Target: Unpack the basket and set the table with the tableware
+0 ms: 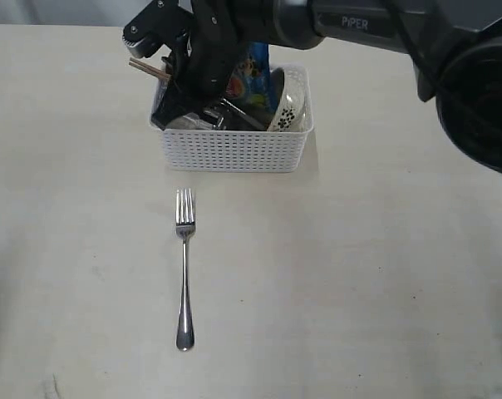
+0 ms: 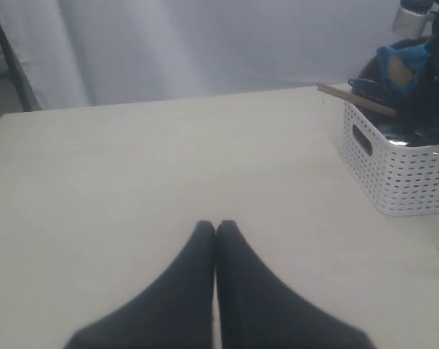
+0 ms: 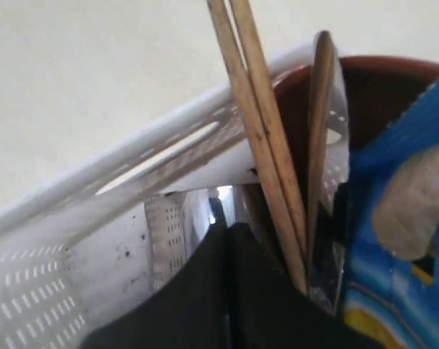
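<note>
The white basket [image 1: 234, 151] stands at the back middle of the table [image 1: 384, 274]. My right gripper [image 3: 225, 227] is down inside its left end, shut on what looks like the knife, a thin dark strip [image 3: 218, 209] edge-on at the tips. Right beside the fingers [image 3: 263, 291] lean the wooden chopsticks [image 3: 259, 123] and the wooden spoon [image 3: 320, 131], in front of the brown plate [image 3: 379, 94]. A pale bowl [image 1: 289, 104] stands on edge at the basket's right end. The silver fork [image 1: 184, 266] lies on the table in front. My left gripper [image 2: 216, 225] is shut and empty over bare table.
A blue chip bag [image 1: 255, 71] stands in the basket behind the right arm [image 1: 359, 25], which crosses above from the upper right. From the left wrist view the basket [image 2: 401, 174] sits well off to one side, with the chopsticks [image 2: 354, 99] jutting over its rim.
</note>
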Controlling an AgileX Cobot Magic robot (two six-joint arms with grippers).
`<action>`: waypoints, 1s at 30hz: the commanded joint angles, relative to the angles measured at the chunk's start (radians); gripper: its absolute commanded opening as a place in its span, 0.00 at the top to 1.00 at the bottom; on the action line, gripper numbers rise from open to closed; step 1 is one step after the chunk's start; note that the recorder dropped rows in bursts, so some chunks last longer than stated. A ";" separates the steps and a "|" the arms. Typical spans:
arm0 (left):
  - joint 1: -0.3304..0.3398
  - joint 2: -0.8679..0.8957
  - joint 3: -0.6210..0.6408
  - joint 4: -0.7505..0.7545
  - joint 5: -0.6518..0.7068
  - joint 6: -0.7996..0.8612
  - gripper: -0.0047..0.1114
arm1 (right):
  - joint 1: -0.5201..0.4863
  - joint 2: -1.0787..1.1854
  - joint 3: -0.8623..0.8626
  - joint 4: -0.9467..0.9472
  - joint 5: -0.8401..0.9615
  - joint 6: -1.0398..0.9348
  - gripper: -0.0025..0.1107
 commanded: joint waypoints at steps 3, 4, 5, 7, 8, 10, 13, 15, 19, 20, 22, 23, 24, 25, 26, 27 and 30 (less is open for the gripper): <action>-0.004 -0.003 0.003 0.000 -0.010 0.002 0.96 | -0.005 -0.034 0.010 -0.110 0.067 0.046 0.98; -0.004 -0.003 0.003 0.000 -0.010 0.002 0.96 | -0.005 -0.043 0.010 -0.122 0.071 0.054 0.98; -0.004 -0.003 0.003 0.000 -0.010 0.002 0.96 | -0.005 -0.053 0.010 -0.124 0.074 0.054 0.98; -0.004 -0.003 0.003 0.000 -0.010 0.002 0.96 | -0.005 -0.068 0.010 -0.124 0.075 0.054 0.98; -0.004 -0.003 0.003 0.000 -0.010 0.002 0.96 | -0.005 -0.072 0.010 -0.124 0.076 0.054 0.98; -0.004 -0.003 0.003 0.000 -0.010 0.002 0.96 | -0.005 -0.083 0.010 -0.124 0.077 0.054 0.98; -0.004 -0.003 0.003 0.000 -0.010 0.002 0.96 | -0.013 -0.090 0.010 -0.117 0.080 0.090 0.98; -0.004 -0.003 0.003 0.000 -0.010 0.002 0.96 | -0.021 -0.090 0.010 -0.097 0.088 0.090 0.98; -0.004 -0.003 0.003 0.000 -0.010 0.002 0.96 | -0.036 -0.090 0.010 -0.031 0.122 0.074 0.80; -0.004 -0.003 0.003 0.000 -0.010 0.002 0.96 | -0.041 -0.090 0.010 -0.006 0.133 0.054 0.73; -0.004 -0.003 0.003 0.000 -0.010 0.002 0.96 | -0.041 -0.090 0.010 0.008 0.143 0.038 0.61; -0.004 -0.003 0.003 0.000 -0.010 0.002 0.96 | -0.041 -0.088 0.010 0.008 0.143 0.038 0.59; -0.004 -0.003 0.003 0.000 -0.010 0.002 0.96 | -0.041 -0.088 0.010 0.008 0.141 0.038 0.59; -0.004 -0.003 0.003 0.000 -0.010 0.002 0.96 | -0.041 -0.086 0.010 0.005 0.136 0.038 0.60; -0.004 -0.003 0.003 0.000 -0.010 0.002 0.96 | -0.041 -0.082 0.010 0.003 0.132 0.038 0.62; -0.004 -0.003 0.003 0.000 -0.010 0.002 0.96 | -0.043 -0.079 0.010 0.003 0.132 0.038 0.63; -0.004 -0.003 0.003 0.000 -0.010 0.002 0.96 | -0.062 -0.041 0.010 0.022 0.142 0.018 0.62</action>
